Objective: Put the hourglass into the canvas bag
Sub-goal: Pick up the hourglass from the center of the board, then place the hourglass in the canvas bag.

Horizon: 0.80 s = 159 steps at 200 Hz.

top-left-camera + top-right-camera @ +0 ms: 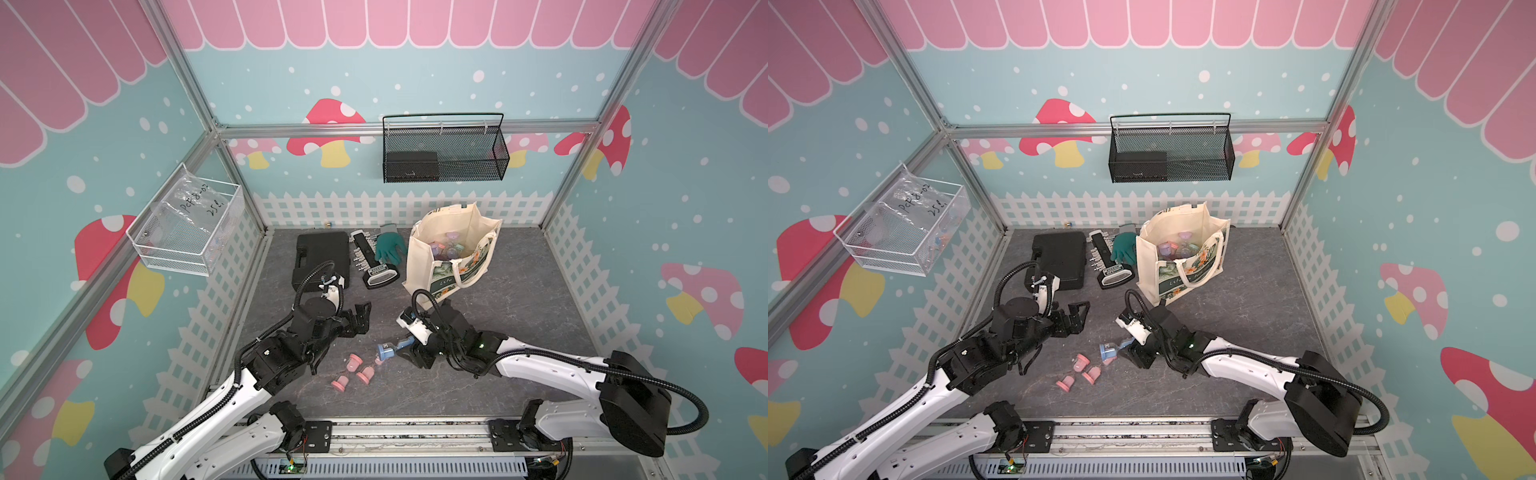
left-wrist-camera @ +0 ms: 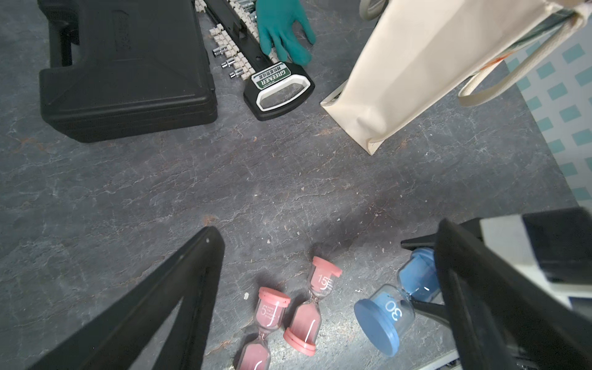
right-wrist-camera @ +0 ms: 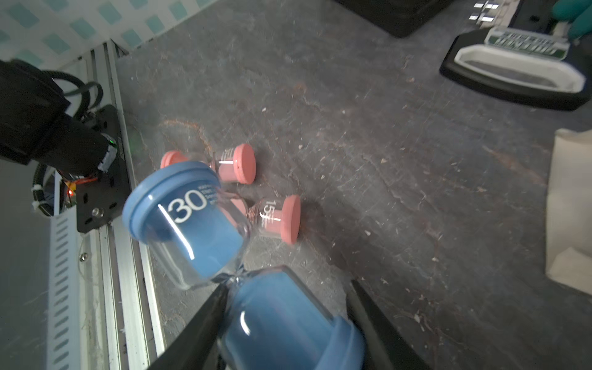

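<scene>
Half the blue hourglass (image 1: 384, 351) hides, clamped by the right end effector (image 3: 288, 290).

- Bare bench (image 1: 519, 316) runs from the canvas bag (image 1: 428, 257) to the right edge and the front right corner.
- Only a bare strip lies between the bag and the right gripper (image 3: 288, 285), clamped on the blue hourglass (image 3: 192, 224).
- The bag's mouth gapes upward; one loop handle droops over its front face.
- The back left is crowded: black case (image 1: 320, 257), socket rail (image 1: 380, 276), and green glove (image 1: 388, 249) just beside the bag.
- Pink hourglasses (image 1: 353, 362) lie near the front edge.
- The left gripper (image 2: 325, 234), jaws wide, hangs left of centre.
</scene>
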{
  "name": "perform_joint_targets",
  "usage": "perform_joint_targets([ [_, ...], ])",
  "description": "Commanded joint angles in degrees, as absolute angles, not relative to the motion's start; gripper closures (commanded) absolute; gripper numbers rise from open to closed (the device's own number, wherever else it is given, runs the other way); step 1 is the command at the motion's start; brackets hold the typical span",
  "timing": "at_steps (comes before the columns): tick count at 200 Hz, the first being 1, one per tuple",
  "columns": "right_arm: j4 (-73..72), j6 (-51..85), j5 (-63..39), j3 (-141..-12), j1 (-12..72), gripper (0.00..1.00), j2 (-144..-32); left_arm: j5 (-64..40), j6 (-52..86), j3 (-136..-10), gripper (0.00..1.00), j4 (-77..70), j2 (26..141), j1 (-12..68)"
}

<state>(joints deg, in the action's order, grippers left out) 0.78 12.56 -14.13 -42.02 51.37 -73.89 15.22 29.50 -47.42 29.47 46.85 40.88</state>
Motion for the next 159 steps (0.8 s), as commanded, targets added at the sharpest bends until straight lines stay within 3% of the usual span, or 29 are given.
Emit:
perform_joint_targets([
  [1, 5.3, 13.5, -15.9, -46.9, 48.7, 0.44, -71.0, 13.6, 27.6, -50.1, 0.01, 28.0, 48.1, 40.6],
  [58, 14.1, 12.8, -12.8, -59.4, 42.8, 0.45, -71.4, 11.5, 24.8, -54.1, 0.01, 25.5, 52.0, 40.5],
  [159, 17.4, 11.1, -5.4, -75.1, 32.6, 0.47, -75.7, 6.8, 21.7, -60.1, 0.01, 17.8, 59.4, 40.6],
])
